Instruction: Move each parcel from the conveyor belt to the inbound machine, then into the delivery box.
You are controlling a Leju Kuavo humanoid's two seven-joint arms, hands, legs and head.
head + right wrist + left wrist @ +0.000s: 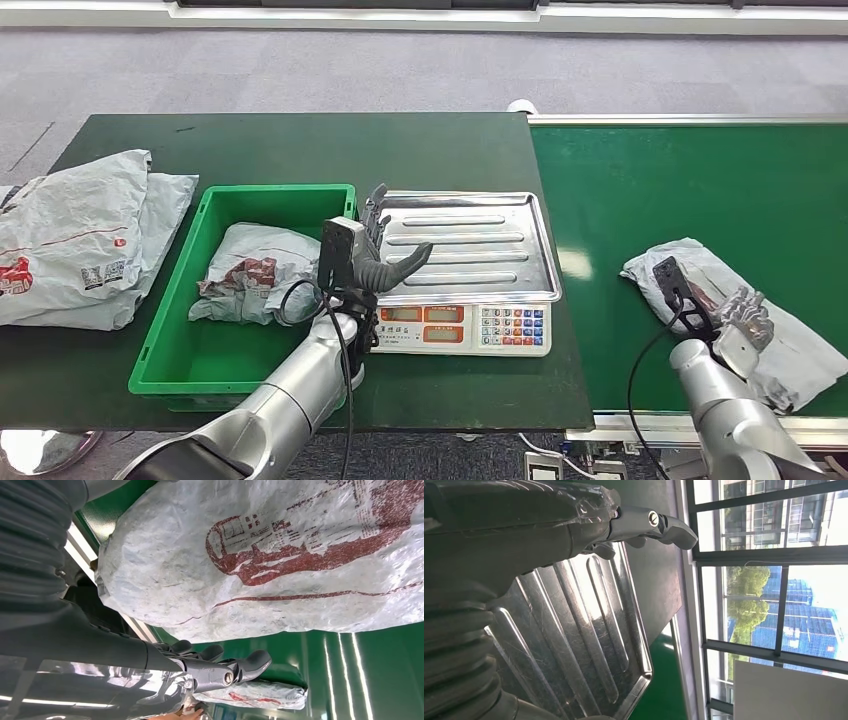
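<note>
Meanwhile, at the centre of the frame, the robot's left hand hovered empty over the steel tray of the inbound machine, its fingers released and spread. At lower right, the right hand rested on a grey parcel lying on the green conveyor belt; whether its fingers had closed on the bag could not be told. Left of centre, a second parcel lay inside the green delivery box, and a third parcel sat at far left on the dark counter.
</note>
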